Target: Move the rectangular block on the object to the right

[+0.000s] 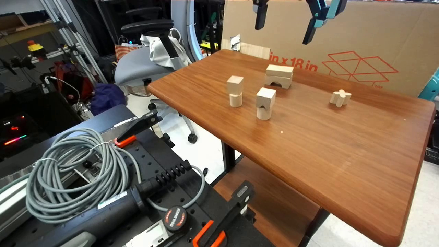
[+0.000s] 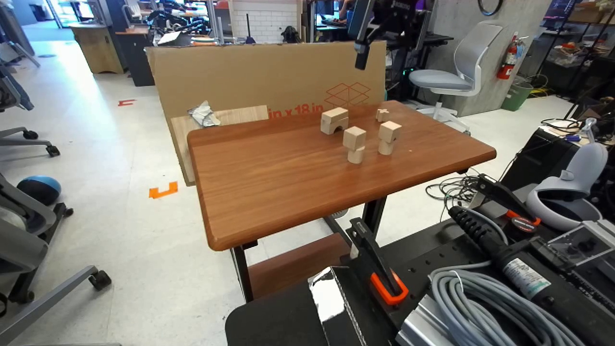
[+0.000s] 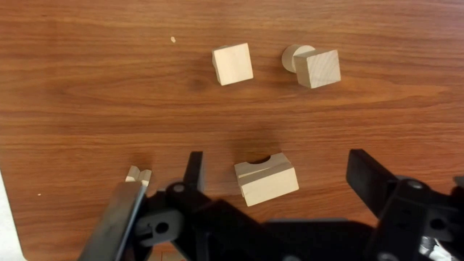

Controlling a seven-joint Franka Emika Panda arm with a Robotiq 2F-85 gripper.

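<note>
The brown, wood-grained table point(image 1: 349, 147) with rounded corners is the supporting surface. The black two-finger gripper point(image 1: 283, 35) is positioned above it, fingers spread wide. A pale wooden arch block point(image 1: 278, 79) stands on the table, cut-out downward. The flat, elongated pale wooden bar point(image 1: 279, 70) rests on the arch block, aligned lengthwise, with plain faces and straight edges. The small, pale wooden cross-shaped piece point(image 1: 340, 98) sits on the table, well apart.
</note>
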